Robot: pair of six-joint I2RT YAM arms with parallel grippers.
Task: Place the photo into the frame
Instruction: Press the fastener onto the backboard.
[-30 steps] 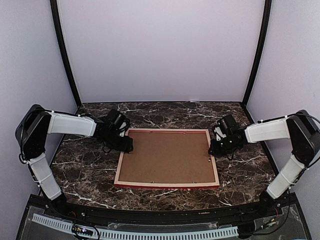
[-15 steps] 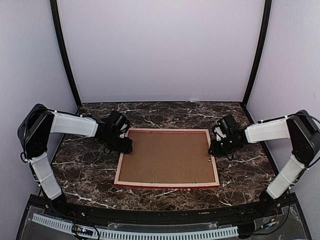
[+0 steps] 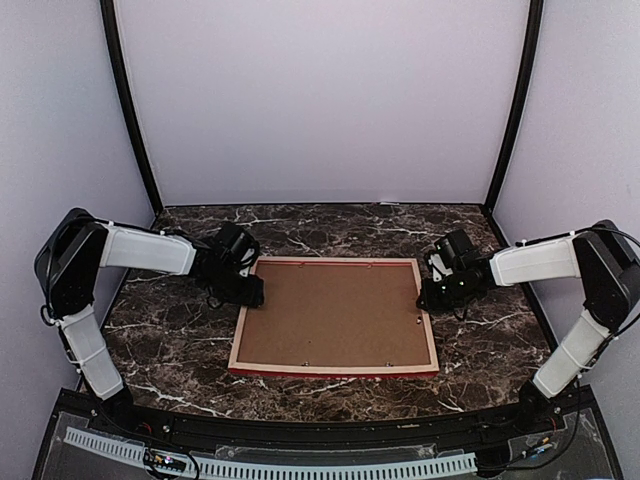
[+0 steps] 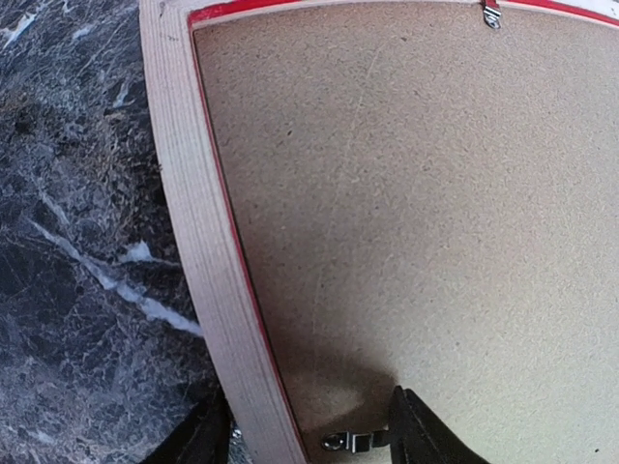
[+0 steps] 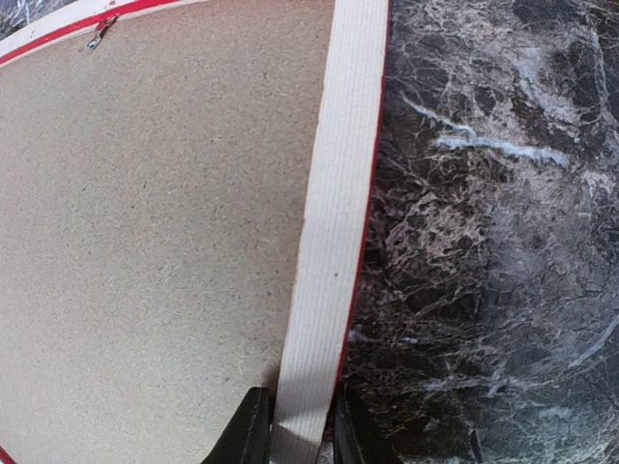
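The frame (image 3: 239, 338) lies face down on the marble table, pale wood back up, with a thin red edge showing. A brown backing board (image 3: 335, 315) fills it. The photo is hidden. My left gripper (image 3: 252, 292) sits on the frame's left rail, partway down from the far corner. In the left wrist view it (image 4: 305, 435) is open and straddles the left rail (image 4: 193, 213), one finger outside on the marble, the other on the board beside a small metal clip (image 4: 350, 442). My right gripper (image 3: 427, 296) is shut on the right rail (image 5: 338, 193), a finger pressed against each side.
The dark marble table (image 3: 170, 340) runs to purple walls at the back and sides. Small metal clips (image 5: 100, 37) sit along the board's edges. Both forearms lie low over the table on either side of the frame.
The left gripper's fingers have drawn a little closer together around the left rail. The frame and the right arm have not moved.
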